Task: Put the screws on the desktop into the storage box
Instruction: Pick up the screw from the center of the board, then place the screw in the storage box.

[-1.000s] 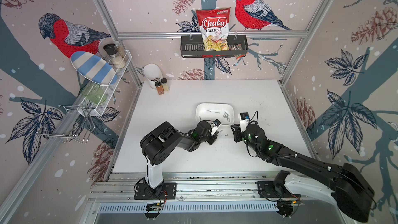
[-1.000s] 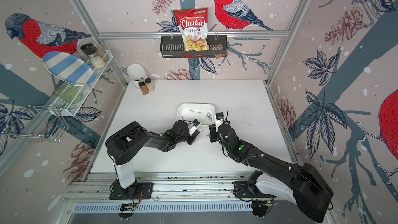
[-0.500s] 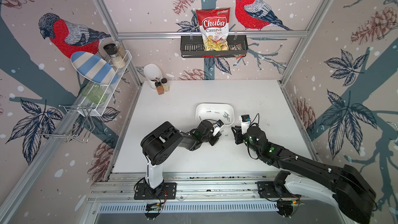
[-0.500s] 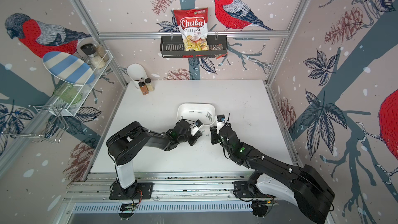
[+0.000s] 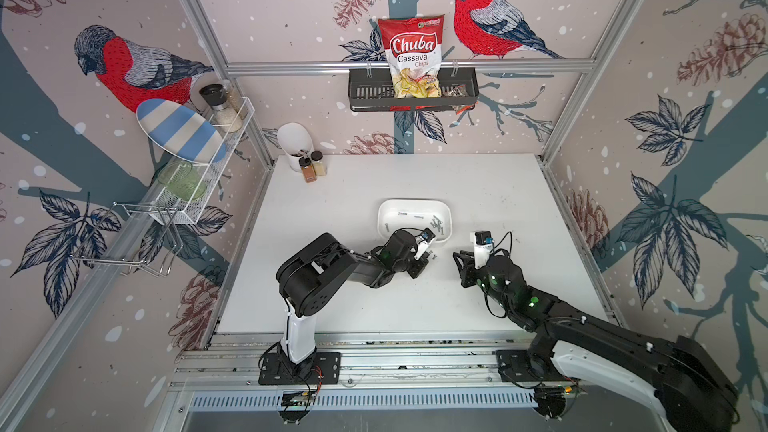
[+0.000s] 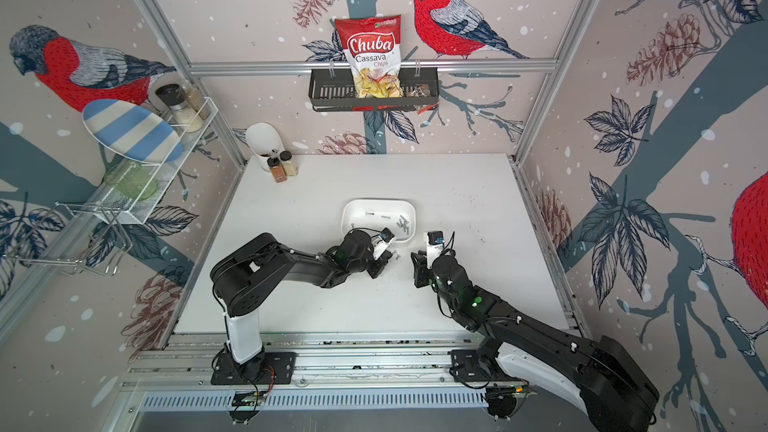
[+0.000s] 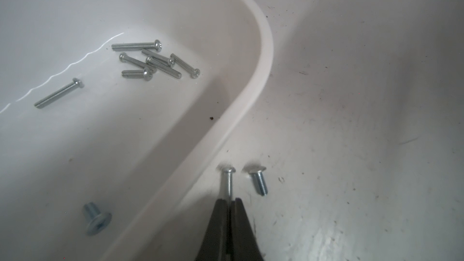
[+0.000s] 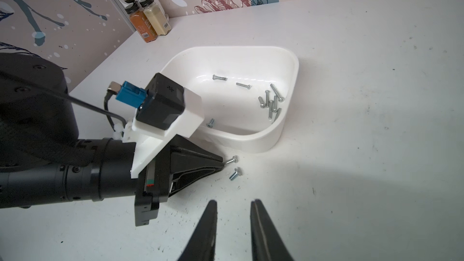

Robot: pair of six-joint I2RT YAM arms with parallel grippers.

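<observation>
White on white: a scuffed white rectangular desktop (image 8: 351, 146) carries a shallow white plastic storage box (image 8: 253, 144) with rounded corners, sitting near its middle. The black, pointed left gripper (image 7: 229, 200) has its fingertips pressed together on the shaft of a small silver-grey metal screw (image 7: 228, 180). This screw is just outside the box rim, head toward the box wall. A stubbier loose screw (image 7: 258, 183) lies on the desktop right beside it. Inside the box, a cluster of long screws (image 7: 155, 62) lies near one rounded corner. Others are scattered singly, among them a short flat-headed screw (image 7: 96, 219). The right gripper (image 8: 233, 203) hangs over the desktop nearby, fingers apart, nothing between them.
</observation>
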